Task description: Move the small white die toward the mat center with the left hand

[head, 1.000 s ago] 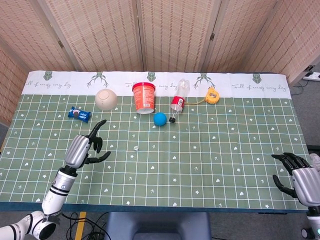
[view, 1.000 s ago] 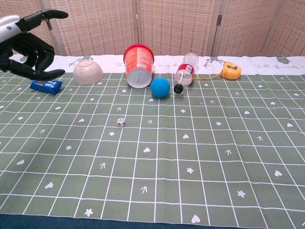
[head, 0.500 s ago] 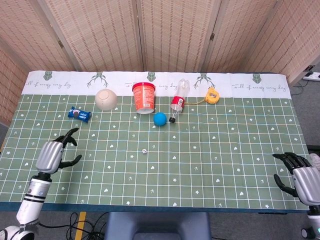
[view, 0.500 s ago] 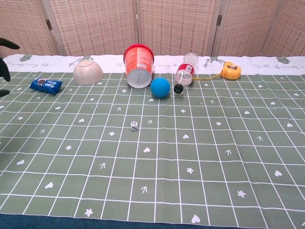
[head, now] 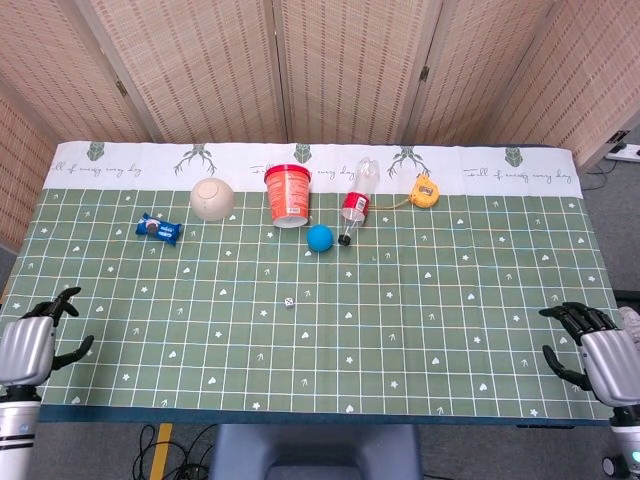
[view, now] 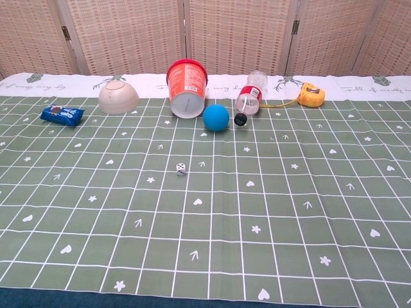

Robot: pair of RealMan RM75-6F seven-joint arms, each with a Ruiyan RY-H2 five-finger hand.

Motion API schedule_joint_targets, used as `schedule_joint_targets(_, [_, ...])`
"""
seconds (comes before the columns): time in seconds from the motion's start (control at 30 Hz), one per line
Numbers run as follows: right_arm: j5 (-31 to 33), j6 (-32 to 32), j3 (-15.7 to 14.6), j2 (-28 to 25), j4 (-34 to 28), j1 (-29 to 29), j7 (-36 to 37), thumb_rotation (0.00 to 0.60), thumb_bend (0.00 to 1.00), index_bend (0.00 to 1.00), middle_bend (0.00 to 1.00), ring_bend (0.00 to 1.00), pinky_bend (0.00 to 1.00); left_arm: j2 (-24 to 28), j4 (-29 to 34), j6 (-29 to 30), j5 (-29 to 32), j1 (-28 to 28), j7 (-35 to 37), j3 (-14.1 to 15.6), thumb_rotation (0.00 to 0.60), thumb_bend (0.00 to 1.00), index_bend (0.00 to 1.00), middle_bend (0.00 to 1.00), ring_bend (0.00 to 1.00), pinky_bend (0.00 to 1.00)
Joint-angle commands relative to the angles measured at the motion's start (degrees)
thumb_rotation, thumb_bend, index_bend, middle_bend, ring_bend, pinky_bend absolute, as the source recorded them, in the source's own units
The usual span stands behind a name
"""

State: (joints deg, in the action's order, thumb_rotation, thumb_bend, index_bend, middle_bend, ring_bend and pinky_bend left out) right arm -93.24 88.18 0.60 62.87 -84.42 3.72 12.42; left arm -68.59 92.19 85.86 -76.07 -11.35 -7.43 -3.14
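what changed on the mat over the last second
The left hand pulled back from mid-mat to the near left corner, holding nothing, and is gone from the chest view. The die shifted a little right, toward the mat's centre, then stopped. The right hand, bowl, tub, ball and bottle stayed put.

Left hand (head: 28, 345) sits partly cut off at the head view's left edge, right hand (head: 600, 358) partly at its right edge; neither appears in the chest view. Die (head: 289, 301), well right of the left hand, shows unreadable pips
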Motion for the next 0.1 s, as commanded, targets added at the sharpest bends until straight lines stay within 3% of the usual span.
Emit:
schedule_joint_targets(0.03, [0.08, -0.16, -0.07, 0.09, 0.06, 0.04, 0.7, 0.6, 0.33, 0.31, 0.33, 0.24, 0.27, 0.15, 0.06, 3.35, -2.39, 2.34, -0.23, 0.95, 0.6, 0.26, 0.23, 0.45, 0.36, 0.53])
schedule_joint_targets(0.1, [0.15, -0.49, -0.17, 0.1, 0.11, 0.12, 0.74, 0.6, 0.33, 0.31, 0.33, 0.24, 0.27, 0.43, 0.33, 3.59, -2.99, 3.06, -0.04, 1.46, 0.6, 0.26, 0.23, 0.45, 0.36, 0.53])
